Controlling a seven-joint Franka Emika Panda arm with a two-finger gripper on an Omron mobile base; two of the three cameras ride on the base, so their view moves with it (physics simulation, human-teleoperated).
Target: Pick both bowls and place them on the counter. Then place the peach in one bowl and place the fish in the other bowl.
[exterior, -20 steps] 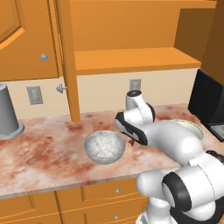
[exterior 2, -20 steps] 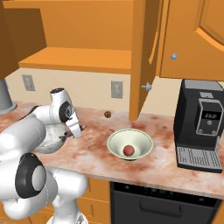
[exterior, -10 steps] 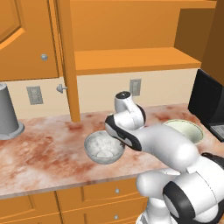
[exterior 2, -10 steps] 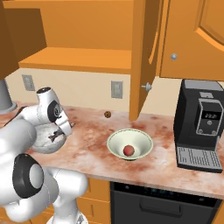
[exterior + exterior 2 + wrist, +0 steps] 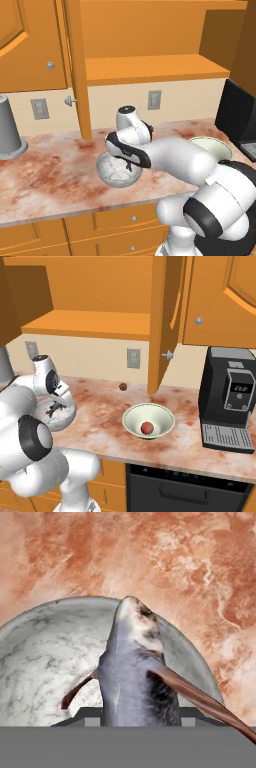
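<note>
Hand [image 5: 131,167] pinching the fish [image 5: 136,672] over the marbled bowl [image 5: 111,174], fish lengthwise along the fingers, nose pointing out toward the countertop [image 5: 45,175] beyond the rim.

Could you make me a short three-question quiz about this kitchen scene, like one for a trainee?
1. True or false: the peach already lies in the pale green-cream bowl.
2. What does the end effector hold?
A. a fish
B. a cup
C. a spoon
3. Fill in: the end effector hovers over the ____ bowl.

Key:
1. True. The peach rests inside that bowl on the counter.
2. A. The hand view shows the grey fish in the grip, nose pointing out over a bowl.
3. Marbled grey-white. The marbled grey-white bowl sits right beneath it.
</note>
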